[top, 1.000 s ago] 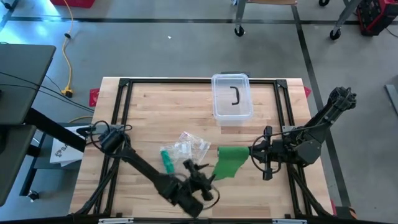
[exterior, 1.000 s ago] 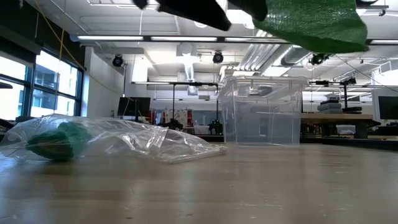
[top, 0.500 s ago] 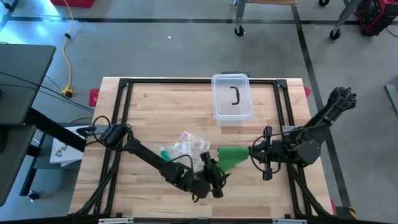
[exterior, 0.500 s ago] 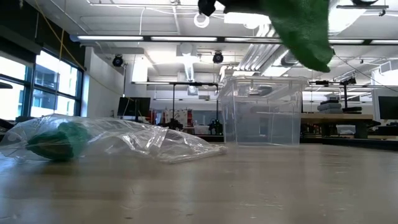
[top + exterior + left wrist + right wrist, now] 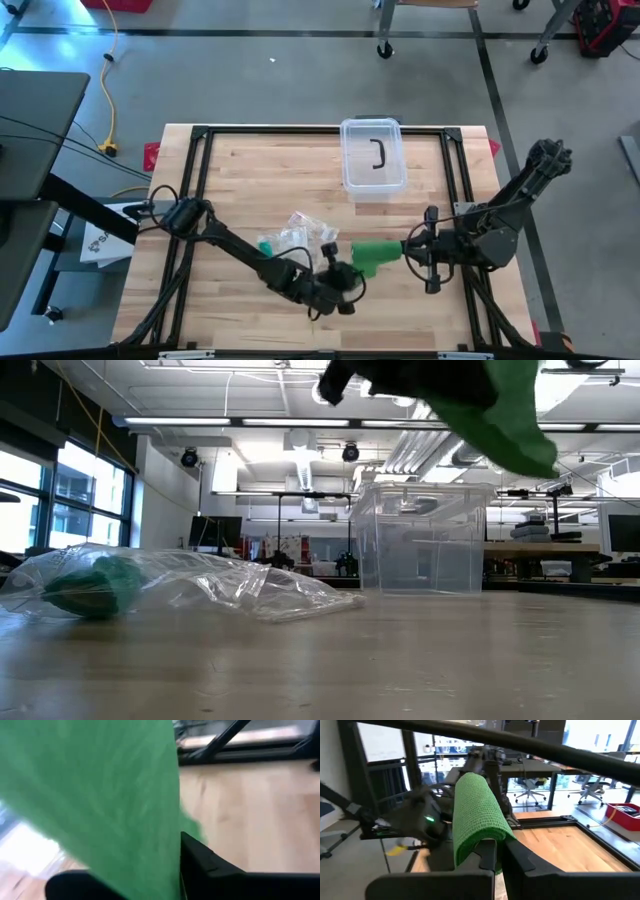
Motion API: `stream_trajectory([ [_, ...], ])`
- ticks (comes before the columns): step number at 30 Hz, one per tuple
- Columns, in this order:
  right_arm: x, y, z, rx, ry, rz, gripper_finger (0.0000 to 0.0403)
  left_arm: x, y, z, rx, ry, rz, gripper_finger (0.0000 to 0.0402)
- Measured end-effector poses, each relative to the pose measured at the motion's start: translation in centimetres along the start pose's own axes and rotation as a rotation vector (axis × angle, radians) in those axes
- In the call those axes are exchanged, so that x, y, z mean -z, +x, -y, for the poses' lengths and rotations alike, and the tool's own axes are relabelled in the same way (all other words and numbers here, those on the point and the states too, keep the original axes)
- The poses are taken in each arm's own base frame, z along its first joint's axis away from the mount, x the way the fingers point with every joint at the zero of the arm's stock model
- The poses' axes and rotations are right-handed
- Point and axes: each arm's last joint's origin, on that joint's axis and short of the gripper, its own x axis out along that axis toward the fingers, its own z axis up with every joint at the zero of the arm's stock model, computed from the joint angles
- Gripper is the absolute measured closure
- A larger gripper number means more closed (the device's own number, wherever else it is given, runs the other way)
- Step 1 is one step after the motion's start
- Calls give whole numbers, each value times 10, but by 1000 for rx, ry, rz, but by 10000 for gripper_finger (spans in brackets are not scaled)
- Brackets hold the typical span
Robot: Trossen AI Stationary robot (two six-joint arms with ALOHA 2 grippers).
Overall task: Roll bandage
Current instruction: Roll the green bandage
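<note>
Looking down from the high view: green bandage (image 5: pixel 374 254) hanging above the worktop (image 5: pixel 240 180) near its middle, stretching between the two grippers. Right gripper (image 5: pixel 408 250) clamping one end with jaws closed; left gripper (image 5: pixel 350 273) pinching the other end, jaws closed on the cloth. Clear plastic bag (image 5: pixel 300 234) lying just beside, holding a green roll (image 5: pixel 266 245). Clear lidded box (image 5: pixel 373 155) standing well apart at the far edge.

Looking level from the low view: bandage (image 5: pixel 495 405) dangling above the worktop, a dark gripper showing beside it at the upper edge. Bag (image 5: pixel 180 582) lying crumpled on the wood, green roll (image 5: pixel 95 584) showing inside. Box (image 5: pixel 420 538) standing upright behind.

Looking from the left wrist view: green cloth (image 5: pixel 100 795) filling most of the picture, pressing against a dark finger (image 5: pixel 210 862).

Looking from the right wrist view: rolled bandage (image 5: pixel 477 817) sticking out ahead of the closed jaws, the left arm (image 5: pixel 420 817) showing behind.
</note>
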Motion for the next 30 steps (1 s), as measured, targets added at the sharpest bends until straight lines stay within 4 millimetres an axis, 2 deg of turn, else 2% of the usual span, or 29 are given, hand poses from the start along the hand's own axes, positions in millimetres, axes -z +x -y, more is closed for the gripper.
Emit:
stream_trajectory([
  [8,1,-13,-13,-103,18,-6,402,36,22,-26,-102,-13,-60,401],
  [16,13,-13,-41,-244,-6,-4,402,43,47,-58,-181,35,-48,401],
  [18,19,-13,-49,-260,-21,-8,402,38,48,-65,-225,70,-47,401],
  [22,29,-13,-63,-271,-31,-17,402,20,37,-79,-357,176,-40,401],
  [30,46,-11,-87,-254,-13,4,402,-39,-9,-106,-476,389,2,401],
])
